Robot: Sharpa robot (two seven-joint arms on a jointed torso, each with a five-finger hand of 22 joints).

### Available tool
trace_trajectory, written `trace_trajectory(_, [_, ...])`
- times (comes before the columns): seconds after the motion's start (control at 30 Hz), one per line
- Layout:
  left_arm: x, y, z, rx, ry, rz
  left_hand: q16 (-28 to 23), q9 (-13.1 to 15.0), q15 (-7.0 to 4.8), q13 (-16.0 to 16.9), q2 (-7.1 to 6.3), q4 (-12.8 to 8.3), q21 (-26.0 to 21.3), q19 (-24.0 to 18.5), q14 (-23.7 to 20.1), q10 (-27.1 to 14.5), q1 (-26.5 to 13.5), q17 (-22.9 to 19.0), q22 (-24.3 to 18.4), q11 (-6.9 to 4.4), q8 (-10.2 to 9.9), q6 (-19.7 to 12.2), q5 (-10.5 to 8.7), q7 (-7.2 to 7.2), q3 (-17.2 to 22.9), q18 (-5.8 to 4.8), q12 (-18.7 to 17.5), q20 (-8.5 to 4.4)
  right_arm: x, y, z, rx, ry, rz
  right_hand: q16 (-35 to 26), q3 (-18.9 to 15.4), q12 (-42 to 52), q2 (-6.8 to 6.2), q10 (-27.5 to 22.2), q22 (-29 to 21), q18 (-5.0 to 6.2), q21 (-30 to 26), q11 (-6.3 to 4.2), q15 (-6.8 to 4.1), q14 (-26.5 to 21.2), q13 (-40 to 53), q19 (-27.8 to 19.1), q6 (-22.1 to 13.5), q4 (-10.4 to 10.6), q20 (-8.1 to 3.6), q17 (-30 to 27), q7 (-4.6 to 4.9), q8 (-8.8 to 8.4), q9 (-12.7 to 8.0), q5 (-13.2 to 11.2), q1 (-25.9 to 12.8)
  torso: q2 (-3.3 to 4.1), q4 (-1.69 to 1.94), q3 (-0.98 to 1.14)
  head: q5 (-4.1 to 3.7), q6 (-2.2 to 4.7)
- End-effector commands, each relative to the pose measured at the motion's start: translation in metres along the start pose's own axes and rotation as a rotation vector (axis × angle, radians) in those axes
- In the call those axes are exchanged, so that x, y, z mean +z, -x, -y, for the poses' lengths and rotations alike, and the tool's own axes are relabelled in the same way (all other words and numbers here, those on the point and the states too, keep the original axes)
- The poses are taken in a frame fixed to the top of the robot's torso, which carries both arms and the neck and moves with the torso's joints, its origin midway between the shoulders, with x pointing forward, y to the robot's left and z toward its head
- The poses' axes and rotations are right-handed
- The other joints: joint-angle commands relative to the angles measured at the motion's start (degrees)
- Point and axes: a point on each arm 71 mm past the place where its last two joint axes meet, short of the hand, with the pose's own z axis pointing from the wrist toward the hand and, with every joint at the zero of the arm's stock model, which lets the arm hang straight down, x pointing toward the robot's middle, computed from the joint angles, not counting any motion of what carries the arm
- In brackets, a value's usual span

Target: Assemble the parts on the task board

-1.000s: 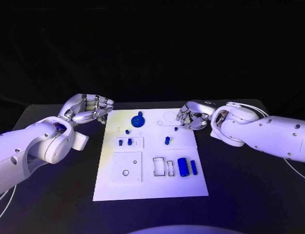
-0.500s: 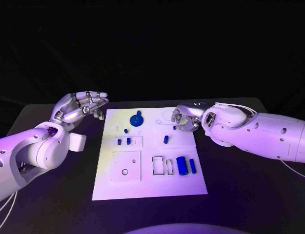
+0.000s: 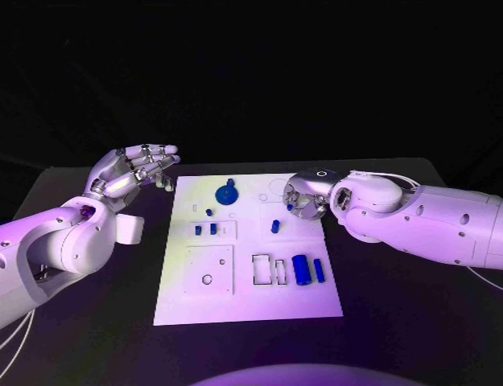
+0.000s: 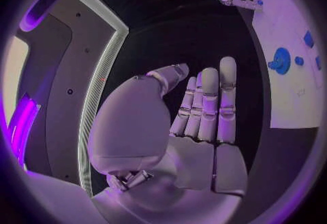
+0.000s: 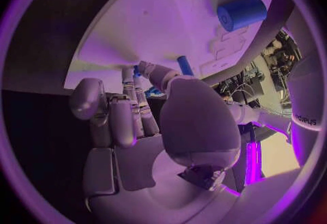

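Standing at the black table (image 3: 77,338), I saw the white task board (image 3: 245,301) lying flat in the middle, between the two arms. The left hand (image 3: 129,173) hung raised off the board's far left corner, touching nothing; its fingers (image 4: 211,98) were straight and lay close side by side, the thumb a little apart, and the palm held nothing. The right hand (image 3: 303,197) hovered over the board's far right part, its fingers (image 5: 133,109) curled downward toward the surface. From the head view most of that hand was hidden behind its own bulky wrist, and in the right wrist view the fingertips ran together with a small blue peg (image 5: 185,65), so I could not tell whether it pinched anything or merely hovered just above.

On the board a blue round disc with a knob (image 3: 226,194) sat near the far edge. Two small blue blocks (image 3: 206,229) stood side by side in a framed recess on the left, with a tiny blue piece (image 3: 209,212) just beyond them. Another short peg (image 3: 275,226) stood toward the right, close under the right hand. Nearer me, a thick blue cylinder (image 3: 301,268) lay beside a thinner blue rod (image 3: 319,268), just right of two outlined rectangular slots (image 3: 270,271). A square plate with a round hole (image 3: 209,271) filled the near left; its finer marks were too small to make out.
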Motion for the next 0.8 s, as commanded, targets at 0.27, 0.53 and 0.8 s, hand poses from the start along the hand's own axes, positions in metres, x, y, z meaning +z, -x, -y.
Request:
trace_trajectory(0.27, [0.000,-0.002,0.000,-0.032,0.001,-0.014,0.1,0.1,-0.32,0.1,0.10,0.0,-0.4,0.1,0.1,-0.3,-0.4,-0.1,-0.1,-0.01,0.2,0.2,0.05,-0.10,-0.4,0.84,0.4,-0.24,0.003,-0.011,-0.004,-0.070,-0.008,-0.048,0.7,0.7,0.6,0.61,1.2,0.6,-0.69,0.8,-0.20,-0.17,2.5,0.3,0.3,1.0,-0.1,-0.07,0.2,-0.21,0.69,0.4,0.2,0.5,0.04,-0.14,0.08,0.10,-0.14])
trace_trajectory(0.53, [0.000,-0.002,0.000,-0.029,0.012,-0.010,0.2,0.1,-0.31,0.1,0.17,-0.1,-0.5,0.2,0.0,-0.5,-0.3,-0.1,-0.2,0.00,0.3,0.1,0.06,-0.09,-0.5,0.83,0.4,-0.24,0.006,-0.017,-0.009,-0.093,-0.012,-0.055,1.4,1.8,1.6,2.29,3.8,2.0,-0.85,2.1,-1.34,-1.06,2.5,1.3,0.5,3.4,-0.6,-0.75,0.7,-1.35,2.27,1.7,-2.5,1.6,0.06,-0.06,0.13,-0.10,-0.33])
trace_trajectory(0.8, [0.000,-0.001,-0.001,-0.026,0.020,-0.006,0.2,0.1,-0.32,0.1,0.28,-0.3,-0.5,0.2,0.0,-0.8,-0.1,-0.1,-0.2,0.02,0.3,0.1,0.10,-0.08,-0.5,0.84,0.6,-0.26,0.006,-0.020,-0.011,-0.120,-0.019,-0.060,1.5,2.1,1.7,2.90,4.2,2.5,-0.93,2.5,-1.59,-1.27,2.5,1.6,0.6,4.0,-0.6,-0.98,0.7,-1.60,2.72,2.1,-2.7,1.7,0.00,-0.10,0.07,-0.02,-0.55])
